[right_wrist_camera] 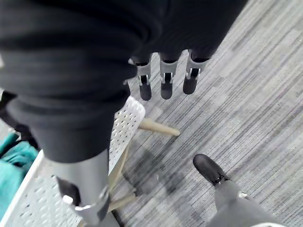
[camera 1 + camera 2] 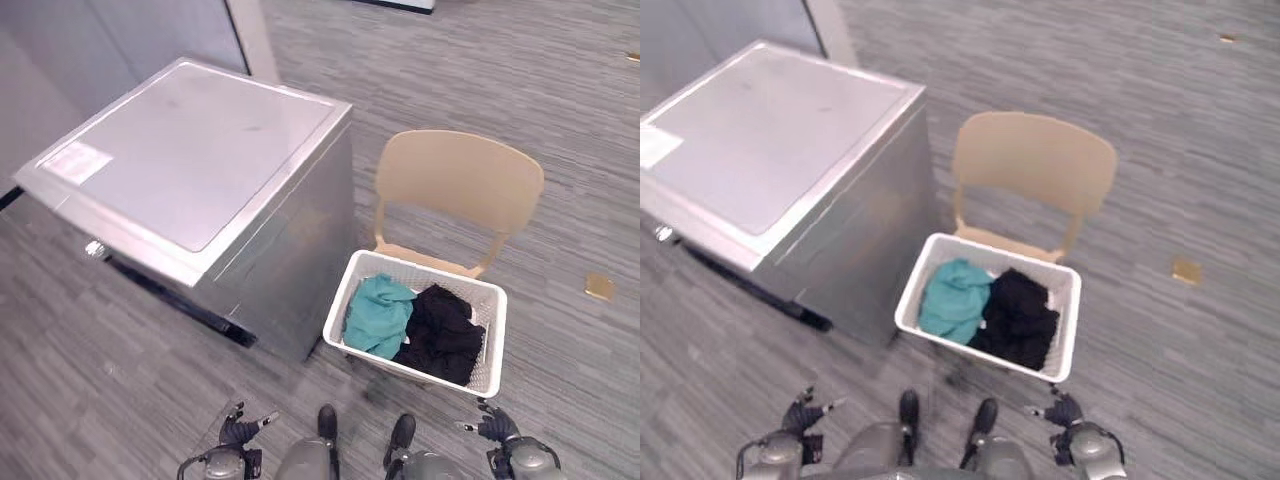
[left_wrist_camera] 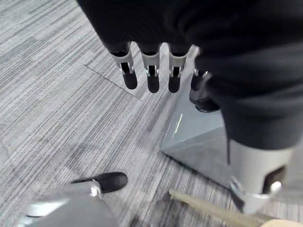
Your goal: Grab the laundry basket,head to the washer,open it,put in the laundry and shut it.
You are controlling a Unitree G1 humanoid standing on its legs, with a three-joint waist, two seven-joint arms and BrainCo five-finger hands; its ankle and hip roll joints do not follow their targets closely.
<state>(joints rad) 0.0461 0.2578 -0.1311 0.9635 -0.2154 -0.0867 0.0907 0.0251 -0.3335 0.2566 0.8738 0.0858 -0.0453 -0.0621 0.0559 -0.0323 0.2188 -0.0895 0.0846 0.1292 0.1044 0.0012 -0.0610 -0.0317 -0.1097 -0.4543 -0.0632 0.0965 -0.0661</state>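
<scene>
White perforated plastic is what I am looking down on: a rectangular laundry basket (image 2: 480, 297) is sitting on the seat of a beige plastic chair with a curved back (image 2: 459, 175), and nothing of mine is touching it. Inside the basket, a crumpled teal garment (image 2: 381, 315) is lying on the side nearer the washer, and a bunched black garment (image 2: 441, 335) is lying right against it on the other side. A boxy silver-grey front-loading washer (image 2: 200, 160) is standing just beside the basket and chair, on my left, with a flat top. Everything is resting on a grey striped carpet floor (image 2: 560, 120), and a small tan square plate (image 2: 599, 287) is set into that floor well off to my right.

I am holding my left hand (image 2: 238, 429) low at my side, close to my body and well apart from the washer; in its wrist view the fingers (image 3: 152, 71) are hanging straight and relaxed, gripping nothing, with a corner of the washer and a chair leg showing past them. I am holding my right hand (image 2: 497, 424) low on the other side, near the front corner of the basket but apart from it; its fingers (image 1: 166, 80) are likewise hanging straight and loose over the carpet, empty, with the basket's perforated wall (image 1: 124, 127) showing close beside them.
</scene>
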